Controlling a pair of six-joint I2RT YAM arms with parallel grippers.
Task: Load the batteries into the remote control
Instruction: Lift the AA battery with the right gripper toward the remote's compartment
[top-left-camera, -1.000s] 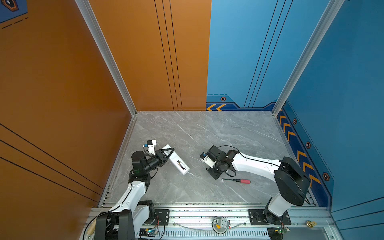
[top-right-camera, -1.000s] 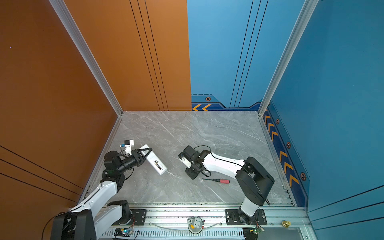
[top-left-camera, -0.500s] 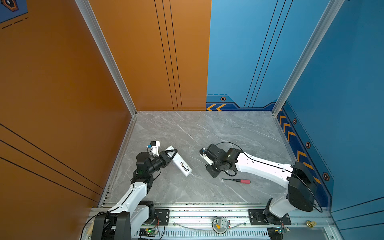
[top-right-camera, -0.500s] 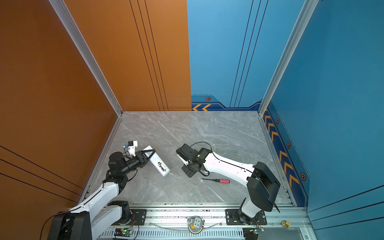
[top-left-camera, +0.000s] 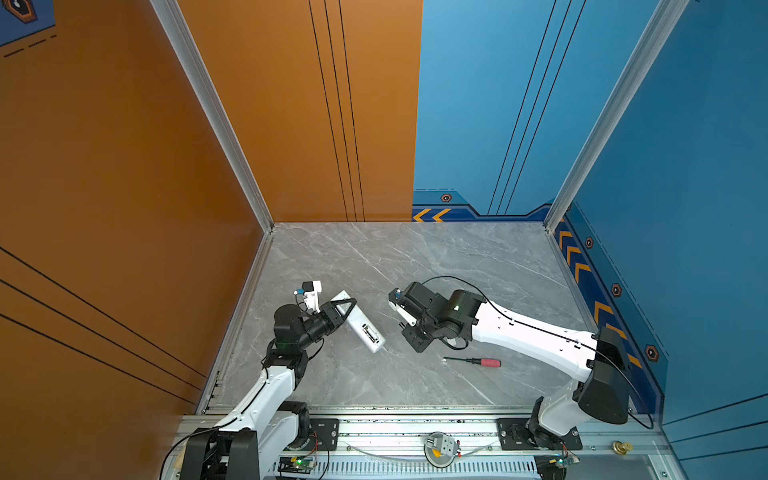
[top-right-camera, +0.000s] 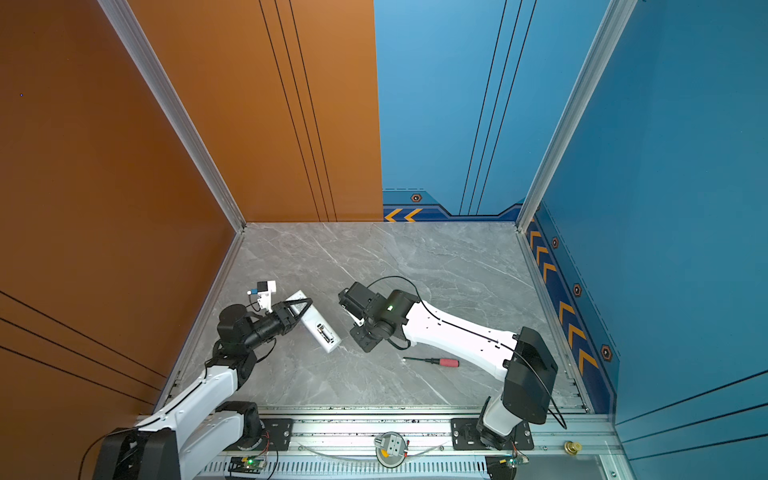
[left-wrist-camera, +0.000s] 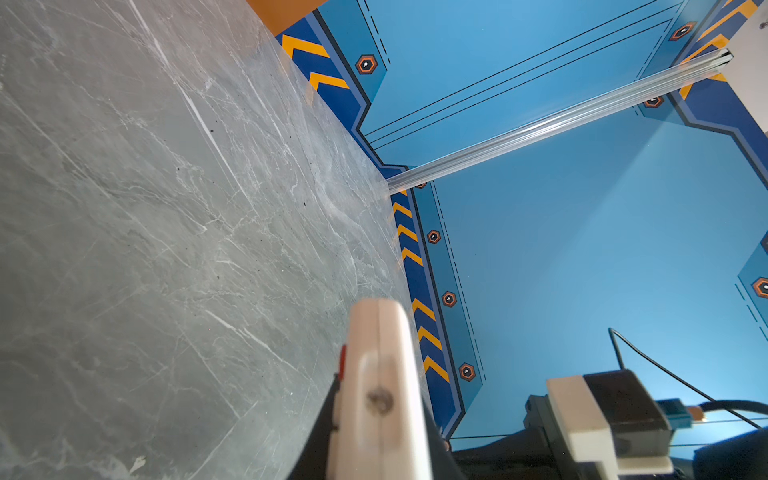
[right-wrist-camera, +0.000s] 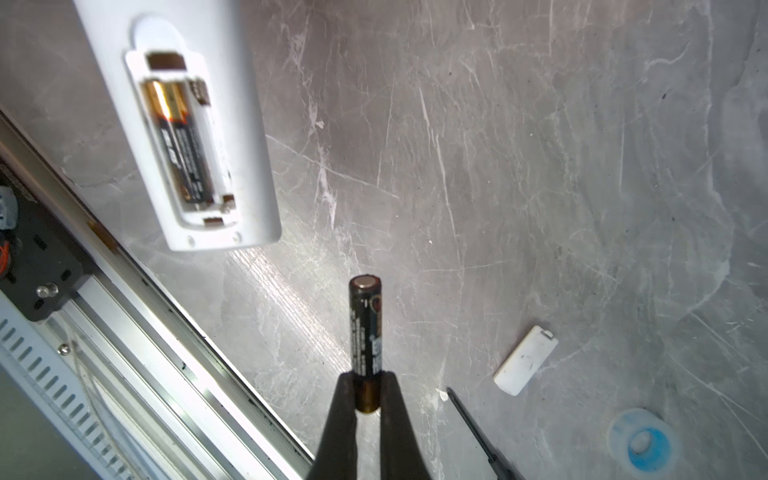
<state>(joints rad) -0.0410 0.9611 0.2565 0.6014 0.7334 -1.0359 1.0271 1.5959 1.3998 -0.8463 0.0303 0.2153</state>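
Observation:
The white remote control (top-left-camera: 362, 329) (top-right-camera: 319, 329) is lifted at a slant, back side up, with my left gripper (top-left-camera: 345, 308) (top-right-camera: 300, 308) shut on its far end. In the left wrist view its edge (left-wrist-camera: 378, 374) sits between the dark fingers of that gripper (left-wrist-camera: 380, 428). The right wrist view shows the remote's (right-wrist-camera: 249, 137) open compartment with one battery (right-wrist-camera: 178, 141) in the left slot. My right gripper (right-wrist-camera: 367, 380) (top-left-camera: 415, 343) is shut on the copper end of a second battery (right-wrist-camera: 365, 332), short of the remote's near end.
A red-handled screwdriver (top-left-camera: 473, 361) (top-right-camera: 432, 361) (right-wrist-camera: 478, 432) lies on the marble floor under the right arm. The white battery cover (right-wrist-camera: 525, 365) and a blue tape roll (right-wrist-camera: 642, 444) lie close by. The metal rail (top-left-camera: 415, 428) runs along the front edge.
The left arm has carried the remote a little toward the middle. The right gripper has shifted slightly left toward the remote, its elbow swinging out to the right. Both grips are unchanged.

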